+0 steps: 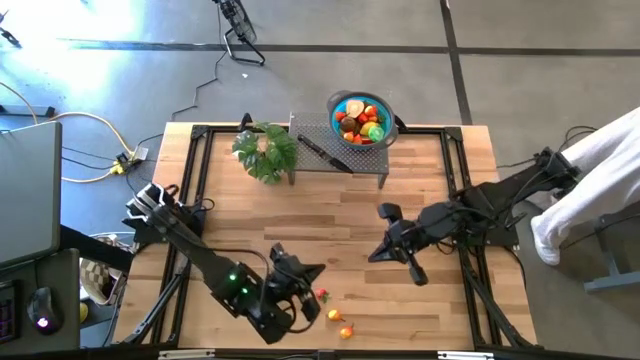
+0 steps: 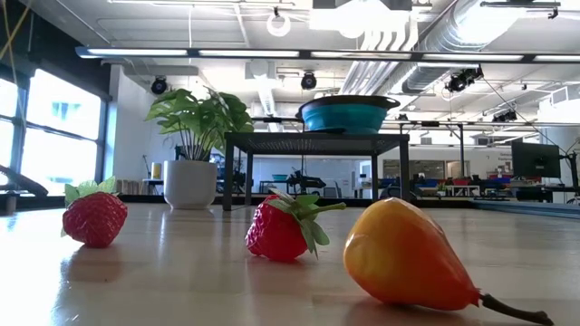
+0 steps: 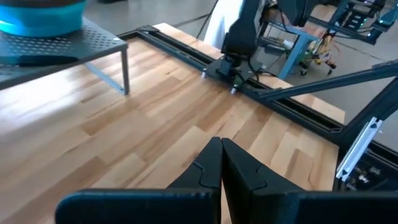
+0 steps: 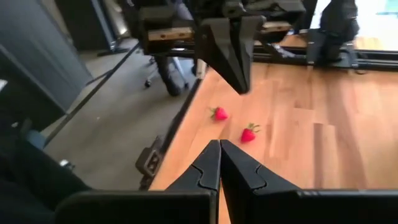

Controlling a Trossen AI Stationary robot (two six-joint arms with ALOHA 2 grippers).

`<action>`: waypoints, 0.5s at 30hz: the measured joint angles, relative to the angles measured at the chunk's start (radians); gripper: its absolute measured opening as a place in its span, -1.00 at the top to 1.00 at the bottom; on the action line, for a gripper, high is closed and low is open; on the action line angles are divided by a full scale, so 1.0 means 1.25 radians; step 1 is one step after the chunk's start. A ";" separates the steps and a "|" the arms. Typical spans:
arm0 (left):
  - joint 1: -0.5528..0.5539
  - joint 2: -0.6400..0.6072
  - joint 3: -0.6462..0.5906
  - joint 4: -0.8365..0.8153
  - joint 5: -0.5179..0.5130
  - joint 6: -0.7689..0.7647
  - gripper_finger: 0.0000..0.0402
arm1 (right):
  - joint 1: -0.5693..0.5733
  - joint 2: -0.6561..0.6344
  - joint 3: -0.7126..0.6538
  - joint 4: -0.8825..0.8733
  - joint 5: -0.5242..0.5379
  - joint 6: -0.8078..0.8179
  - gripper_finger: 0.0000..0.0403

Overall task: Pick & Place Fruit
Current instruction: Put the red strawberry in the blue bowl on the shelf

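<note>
- The left gripper point(image 1: 312, 272) hangs over the bench point(image 1: 330, 215) near its front edge, fingers pressed together with nothing between them; the left wrist view shows the two dark fingertips point(image 3: 222, 163) meeting above bare wood.
- The right gripper point(image 1: 381, 247) hovers right of the bench's middle, likewise closed and empty; in the right wrist view its fingertips point(image 4: 219, 163) touch each other above the planks.
- Four loose fruit lie by the front edge, just beside the left gripper: two strawberries and two yellow-orange pears.
- In the low view, which shows one of the pears, the first strawberry point(image 2: 94, 217) sits apart from the other two, the second strawberry point(image 2: 283, 228) lies on its side near the pear point(image 2: 404, 255), which rests with its stem pointing away from the berries.
- One blue bowl point(image 1: 360, 118) stands on a grey perforated rack point(image 1: 340, 152) at the back edge, filled with more fruit in red, orange, green and brown; their number cannot be counted.
- One black-handled knife point(image 1: 322, 153) lies on the rack beside the bowl.
- One potted plant point(image 1: 266, 151) stands at the back edge, just left of the rack.
- A person in white point(image 1: 595, 175) is beyond the right edge.
</note>
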 joint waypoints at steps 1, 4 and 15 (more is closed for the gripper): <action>0.000 0.009 0.000 0.020 -0.002 0.010 1.00 | 0.003 0.004 0.000 0.003 -0.009 0.000 0.99; 0.000 0.034 0.000 0.075 -0.025 0.028 1.00 | 0.012 0.007 0.000 0.006 -0.042 0.000 0.99; 0.004 0.049 -0.038 -0.014 -0.063 -0.031 1.00 | 0.010 0.006 -0.002 0.006 -0.053 -0.008 0.99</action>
